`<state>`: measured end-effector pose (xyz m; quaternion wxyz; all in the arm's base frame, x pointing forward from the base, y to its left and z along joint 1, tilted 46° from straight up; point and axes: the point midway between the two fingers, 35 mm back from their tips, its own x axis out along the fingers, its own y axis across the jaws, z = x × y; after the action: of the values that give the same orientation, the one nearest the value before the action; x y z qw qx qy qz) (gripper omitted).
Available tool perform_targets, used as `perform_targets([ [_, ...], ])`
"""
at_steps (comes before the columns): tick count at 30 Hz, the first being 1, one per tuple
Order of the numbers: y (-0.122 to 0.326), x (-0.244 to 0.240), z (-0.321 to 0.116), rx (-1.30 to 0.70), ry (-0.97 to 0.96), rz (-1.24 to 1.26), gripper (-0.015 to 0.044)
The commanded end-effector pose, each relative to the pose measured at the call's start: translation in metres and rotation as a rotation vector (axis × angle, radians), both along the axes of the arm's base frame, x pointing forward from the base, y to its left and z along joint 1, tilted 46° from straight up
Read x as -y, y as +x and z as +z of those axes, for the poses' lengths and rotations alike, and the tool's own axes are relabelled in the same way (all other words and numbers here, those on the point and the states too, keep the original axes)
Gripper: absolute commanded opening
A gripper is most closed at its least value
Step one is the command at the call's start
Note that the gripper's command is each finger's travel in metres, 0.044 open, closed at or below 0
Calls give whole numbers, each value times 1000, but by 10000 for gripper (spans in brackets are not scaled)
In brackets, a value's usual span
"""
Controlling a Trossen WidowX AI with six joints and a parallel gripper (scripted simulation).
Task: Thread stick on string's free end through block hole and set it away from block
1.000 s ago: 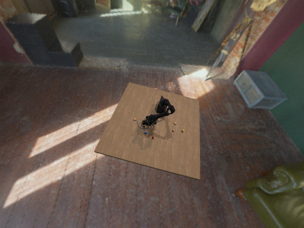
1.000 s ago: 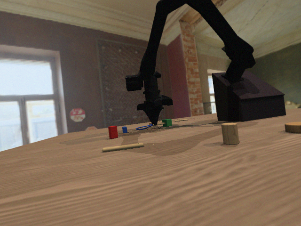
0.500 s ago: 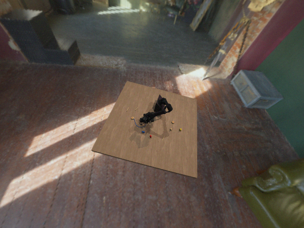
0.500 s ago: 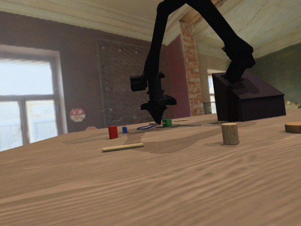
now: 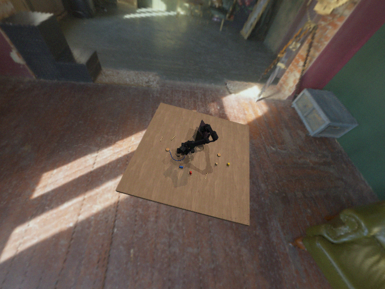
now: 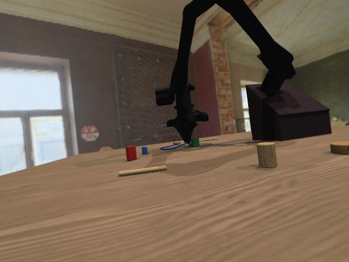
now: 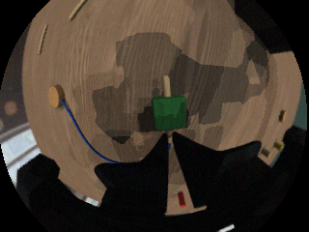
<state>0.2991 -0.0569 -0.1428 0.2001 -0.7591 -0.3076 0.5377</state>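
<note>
The green block [image 6: 194, 142] [image 7: 169, 113] sits on the table [image 5: 217, 198]. The stick [image 7: 166, 86] runs through its hole: one end stands out on the far side in the wrist view, and a short piece shows on the near side at the fingertips. My gripper [image 6: 187, 142] [image 7: 169, 135] is shut on the stick's near end, close against the block. The blue string [image 5: 176, 160] [image 6: 166, 148] [image 7: 86, 140] curves from the fingertips to the round wooden button [image 5: 167, 149] [image 7: 56, 97]. In the top view the arm hides the block.
Two loose sticks [image 5: 160, 138] [image 5: 172, 137] lie beyond the button, another stick [image 5: 206, 175] [image 6: 142, 171] at the front. A red block [image 5: 190, 172] [image 6: 131, 153], a blue piece [image 5: 180, 167] [image 6: 144, 150], a wooden cylinder [image 5: 216, 164] [image 6: 266, 155], a yellow piece [image 5: 228, 164] and a wooden disc [image 5: 218, 155] stand around.
</note>
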Motion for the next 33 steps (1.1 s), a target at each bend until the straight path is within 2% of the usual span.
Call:
perform_targets([
  [1, -5, -1, -1, -3, -1, 3, 0],
  [8, -5, -1, -2, -3, -1, 3, 0],
  [13, -2, 0, -1, -1, 1, -1, 123],
  [17, -3, 7, 6, -1, -2, -2, 123],
  [22, -18, 54, 53, -2, -4, -2, 123],
  [30, -19, 52, 50, -7, 3, -14, 123],
  [33, -21, 53, 50, 86, -30, 82, 123],
])
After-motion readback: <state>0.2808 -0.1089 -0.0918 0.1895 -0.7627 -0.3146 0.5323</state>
